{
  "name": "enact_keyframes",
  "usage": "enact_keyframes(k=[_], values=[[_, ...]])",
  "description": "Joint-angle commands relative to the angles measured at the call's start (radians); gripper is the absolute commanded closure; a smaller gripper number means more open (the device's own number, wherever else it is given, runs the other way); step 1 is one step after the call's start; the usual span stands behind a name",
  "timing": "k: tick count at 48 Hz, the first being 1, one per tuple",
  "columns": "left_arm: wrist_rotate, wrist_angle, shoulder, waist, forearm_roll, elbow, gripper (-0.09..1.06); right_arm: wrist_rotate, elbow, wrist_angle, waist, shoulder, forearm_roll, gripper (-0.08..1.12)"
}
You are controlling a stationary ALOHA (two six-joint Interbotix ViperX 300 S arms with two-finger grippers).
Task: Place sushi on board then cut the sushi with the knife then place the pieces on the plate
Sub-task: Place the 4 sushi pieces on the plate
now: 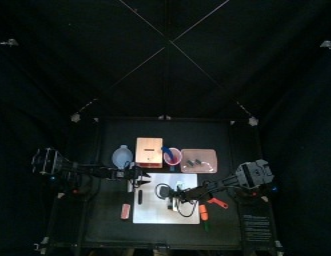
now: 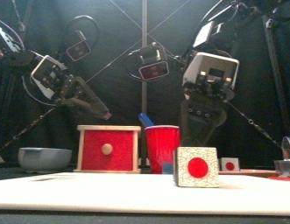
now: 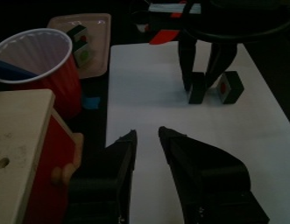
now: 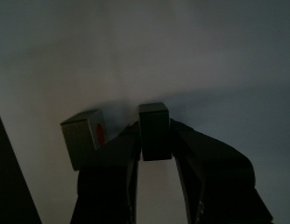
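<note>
A sushi piece (image 2: 197,166) with a red middle stood on the white board (image 2: 88,198), close to the front. The right claw (image 2: 202,140) hung straight over it and was clenched on it, one jaw on each side. A second piece (image 2: 230,164) stood just beside it on the board, a bit nearer the front. The left claw (image 3: 147,133) hovered over the board's left end with its jaws a little apart, and it held nothing. Behind the board stood a red cup (image 2: 164,149) with a blue knife (image 2: 145,119) in it. Left of the cup was the wooden box (image 2: 109,149), then the bowl (image 2: 44,158). The pink tray (image 1: 199,157) lay right of the cup.
</note>
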Motion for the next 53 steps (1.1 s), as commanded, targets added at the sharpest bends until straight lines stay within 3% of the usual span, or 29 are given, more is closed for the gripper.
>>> enact_keyframes(k=[1, 23, 32, 43, 53], values=[[0.000, -0.006, -0.005, 0.002, 0.003, -0.014, 0.27, 0.008, 0.034, 0.032, -0.049, -0.130, -0.008, 0.49], [0.000, -0.006, -0.005, 0.003, 0.003, -0.017, 0.27, 0.009, 0.302, 0.186, -0.440, -0.532, -0.092, 0.49], [0.000, -0.005, -0.005, 0.003, 0.003, -0.017, 0.27, 0.008, 0.399, 0.149, -0.592, -0.557, -0.103, 0.49], [0.000, -0.005, -0.005, 0.003, 0.003, -0.018, 0.27, 0.009, 0.505, -0.060, -0.684, -0.511, -0.083, 0.48], [0.000, -0.005, -0.005, 0.003, 0.003, -0.020, 0.27, 0.005, 0.540, -0.161, -0.752, -0.479, -0.075, 0.34]])
